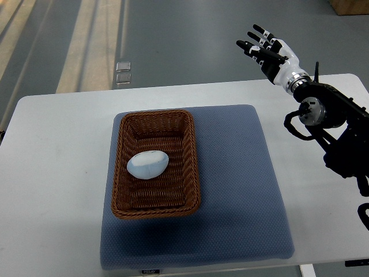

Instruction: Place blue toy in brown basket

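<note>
A pale blue egg-shaped toy [148,164] lies inside the brown wicker basket [190,167], near its middle. The basket stands on the left part of a blue-grey mat [242,190]. My right hand [266,51] is raised beyond the table's far right edge, far from the basket, with fingers spread and nothing in them. Its black arm [334,121] comes in from the right edge. The left arm does not show.
The mat lies on a white table [57,173]. Grey floor with pale stripes stretches behind the table, with a small clear object [123,72] on it. A brown box corner [350,6] shows at top right.
</note>
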Robot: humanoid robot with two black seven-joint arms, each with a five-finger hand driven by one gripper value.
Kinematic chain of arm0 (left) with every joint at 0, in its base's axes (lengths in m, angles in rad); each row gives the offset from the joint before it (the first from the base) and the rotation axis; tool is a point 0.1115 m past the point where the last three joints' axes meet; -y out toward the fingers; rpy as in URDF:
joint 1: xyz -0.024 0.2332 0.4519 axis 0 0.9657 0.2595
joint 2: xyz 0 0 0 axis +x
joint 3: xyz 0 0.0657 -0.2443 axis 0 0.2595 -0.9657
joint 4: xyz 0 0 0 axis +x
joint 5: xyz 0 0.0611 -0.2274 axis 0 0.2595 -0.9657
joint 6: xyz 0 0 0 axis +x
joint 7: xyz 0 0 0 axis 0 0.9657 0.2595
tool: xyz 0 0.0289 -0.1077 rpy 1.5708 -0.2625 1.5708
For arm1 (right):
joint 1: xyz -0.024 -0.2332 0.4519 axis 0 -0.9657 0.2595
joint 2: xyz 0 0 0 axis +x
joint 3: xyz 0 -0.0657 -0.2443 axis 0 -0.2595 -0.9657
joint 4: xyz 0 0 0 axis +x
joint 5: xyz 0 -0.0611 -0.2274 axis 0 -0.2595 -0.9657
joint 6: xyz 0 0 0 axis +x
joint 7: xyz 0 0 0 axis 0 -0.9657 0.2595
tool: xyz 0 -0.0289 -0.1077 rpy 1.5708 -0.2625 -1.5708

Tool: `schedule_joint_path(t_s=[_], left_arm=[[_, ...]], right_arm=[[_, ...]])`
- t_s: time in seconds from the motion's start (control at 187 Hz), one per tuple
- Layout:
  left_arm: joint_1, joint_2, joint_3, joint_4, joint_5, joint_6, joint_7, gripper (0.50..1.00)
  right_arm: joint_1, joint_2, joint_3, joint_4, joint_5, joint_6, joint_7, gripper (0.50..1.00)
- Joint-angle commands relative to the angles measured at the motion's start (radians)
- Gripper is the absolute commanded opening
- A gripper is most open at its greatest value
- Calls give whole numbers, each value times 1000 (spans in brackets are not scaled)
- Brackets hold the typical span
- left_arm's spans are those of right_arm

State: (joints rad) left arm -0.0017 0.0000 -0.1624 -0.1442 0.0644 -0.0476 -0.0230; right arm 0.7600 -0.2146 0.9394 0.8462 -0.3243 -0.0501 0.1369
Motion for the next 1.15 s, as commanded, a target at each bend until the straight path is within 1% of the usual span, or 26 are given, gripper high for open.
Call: schedule_joint_path(t_s=[0.0,0.112,0.235,0.283,0.395,0.502,0.668,0.828,1.09,1.144], left_arm=[[0,0,0,0,0,0,0,1000],[0,0,0,0,0,0,0,1000],[0,0,0,0,0,0,0,1000],[0,0,0,0,0,0,0,1000],[0,0,0,0,0,0,0,1000],[0,0,0,0,0,0,0,1000],[0,0,1,0,0,0,0,1000],[0,0,0,0,0,0,0,1000],[0,0,0,0,0,0,0,1000],[5,0,0,2,0,0,0,1000]], right_arm=[[-41,0,22,-9,33,10,17,911],[-79,18,45,-21,97,59,44,911],[-94,41,48,-30,152,95,50,911],[-102,41,47,-38,149,102,75,911],[-110,52,32,-67,143,104,121,911],[-110,72,32,-85,139,102,124,911],[-113,75,24,-108,137,102,139,911],[-123,77,24,-131,134,99,141,913],[-131,80,29,-131,134,101,141,913],[-131,80,29,-130,134,98,153,913]])
